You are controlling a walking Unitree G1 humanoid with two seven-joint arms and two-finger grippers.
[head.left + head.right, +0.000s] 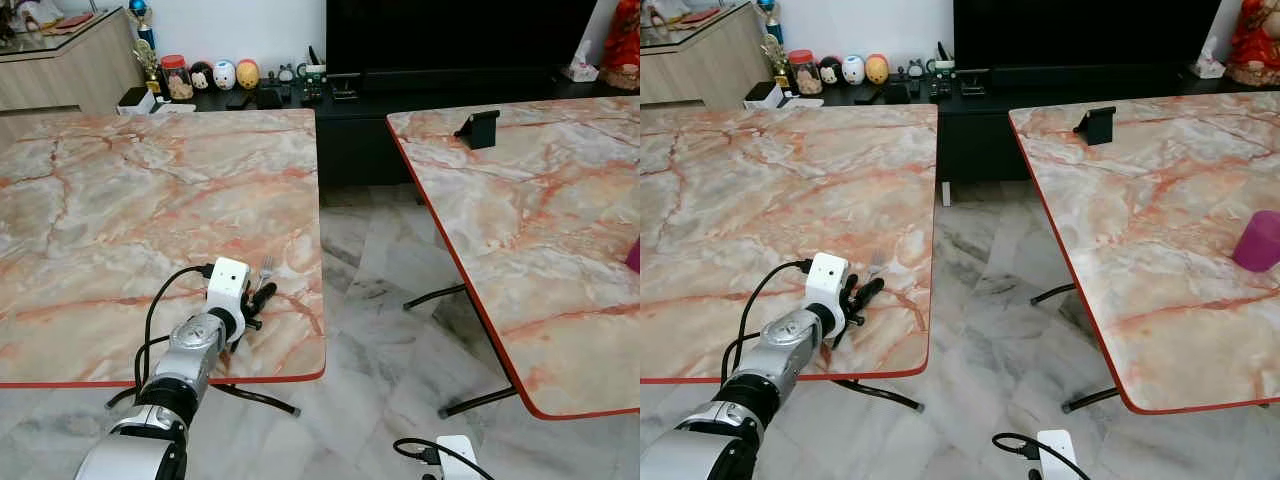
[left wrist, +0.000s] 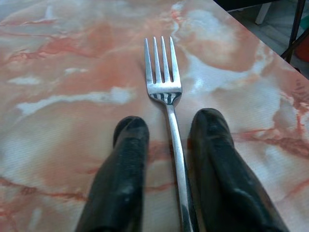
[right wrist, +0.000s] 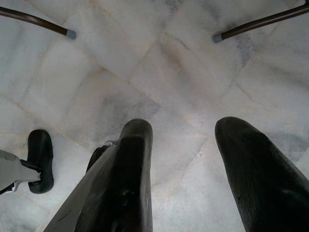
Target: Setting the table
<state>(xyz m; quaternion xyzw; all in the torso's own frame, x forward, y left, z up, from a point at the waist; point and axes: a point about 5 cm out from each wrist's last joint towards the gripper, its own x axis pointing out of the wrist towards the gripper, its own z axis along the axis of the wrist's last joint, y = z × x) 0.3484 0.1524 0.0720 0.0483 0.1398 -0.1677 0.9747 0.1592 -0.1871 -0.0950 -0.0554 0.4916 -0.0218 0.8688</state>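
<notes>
The left gripper [image 2: 166,140] rests parted on the pink-veined marble table [image 1: 120,200], the slim silver metal fork [image 2: 166,87] lying loose between its fingers. One fork set; other settings remain.

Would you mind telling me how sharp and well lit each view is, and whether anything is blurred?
Left eye view: even daylight, sharp; the left gripper at the fork reads clearly on the marble table. Left wrist view: fork tines crisp, the near black fingers soft. Right wrist view: floor tiles evenly lit, right gripper fingers dark and slightly blurred.
</notes>
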